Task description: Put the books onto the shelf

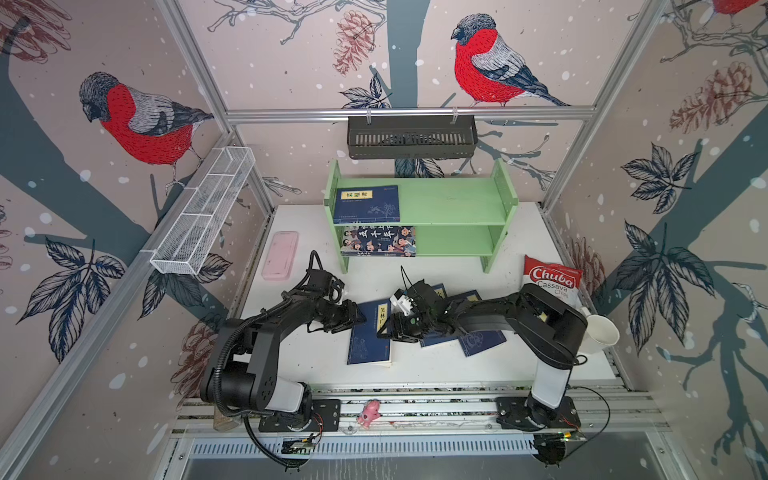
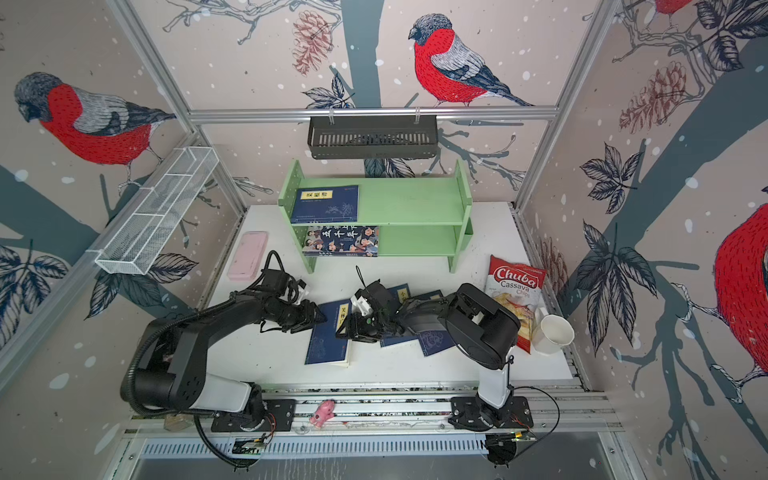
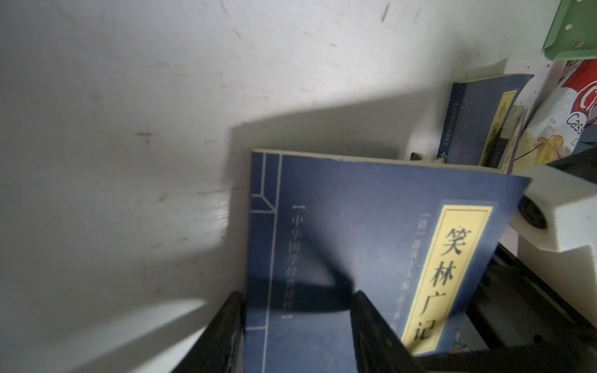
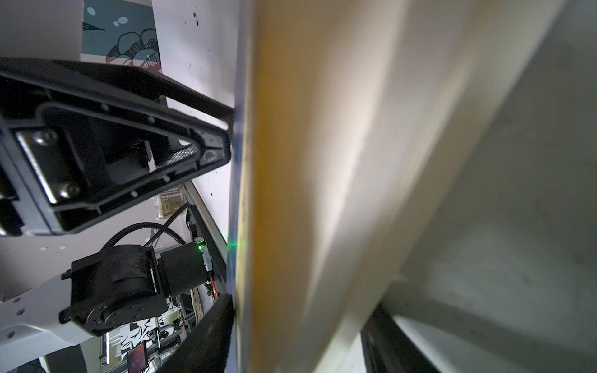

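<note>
Bullfinch-and-pinecone wallpaper lines three walls behind an aluminium frame. A black slotted basket hangs at the back and a white wire tray on the left wall. Below, the white table is scuffed and speckled.

At its back stands the green shelf. One navy book lies flat at the left end of the upper tier, and the cartoon-cover book lies on the lower tier below it. A pink case lies left of the shelf; a chip bag and white cup sit at the table's right edge.

Both top views show a third navy book mid-table between the left end effector and right end effector. They also show two more navy books partly under the right arm.

Only the left wrist view shows this third book tilted up off the table, casting a shadow. Its edge sits between the left fingers, which stand apart; whether they press it I cannot tell. Only the right wrist view, blurred, shows the page edge clasped between the right end effector's fingers.
</note>
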### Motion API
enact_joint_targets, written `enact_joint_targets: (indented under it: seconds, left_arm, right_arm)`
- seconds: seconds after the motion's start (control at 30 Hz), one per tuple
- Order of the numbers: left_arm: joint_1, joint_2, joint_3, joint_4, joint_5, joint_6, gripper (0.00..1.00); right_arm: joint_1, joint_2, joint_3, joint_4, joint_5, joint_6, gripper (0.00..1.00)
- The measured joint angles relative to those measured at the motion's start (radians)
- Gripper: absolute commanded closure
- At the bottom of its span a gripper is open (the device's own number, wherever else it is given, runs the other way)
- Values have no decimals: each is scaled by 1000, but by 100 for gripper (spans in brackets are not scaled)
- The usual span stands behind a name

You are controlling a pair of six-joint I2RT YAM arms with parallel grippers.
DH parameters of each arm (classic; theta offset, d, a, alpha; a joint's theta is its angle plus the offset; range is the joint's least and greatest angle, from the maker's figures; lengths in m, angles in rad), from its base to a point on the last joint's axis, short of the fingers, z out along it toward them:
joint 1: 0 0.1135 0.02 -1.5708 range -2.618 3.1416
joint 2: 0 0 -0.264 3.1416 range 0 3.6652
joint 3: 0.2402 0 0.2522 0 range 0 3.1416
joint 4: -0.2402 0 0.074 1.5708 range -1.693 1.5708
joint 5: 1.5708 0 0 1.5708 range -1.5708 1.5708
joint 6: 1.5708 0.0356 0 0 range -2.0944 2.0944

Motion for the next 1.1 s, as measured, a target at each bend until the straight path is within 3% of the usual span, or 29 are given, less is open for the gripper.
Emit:
enact_joint_targets:
  seconds: [0.27,0.43,0.57,0.67,0.9,1.1]
  left_arm:
    - [27,-38,-12,-8,101,-45,49]
    - [48,-58,-16,-9,146,-53,68]
    - [52,-77,-24,-9,169,-68,92]
    - [53,-91,-29,-6,173,-68,100]
    - [62,-144,-6,-24,172,-76,100]
    - [64,-177,144,-102,225,-38,100]
  right_arm:
    - [-6,-8,-8,7,5,17,36]
    - [-9,-12,-13,16,8,17,36]
    - [-13,-22,-21,22,19,18,37]
    - [-13,-34,-32,25,42,22,35]
    - [-15,-139,-65,-58,180,47,31]
    - [-3,-340,-74,-133,298,68,30]
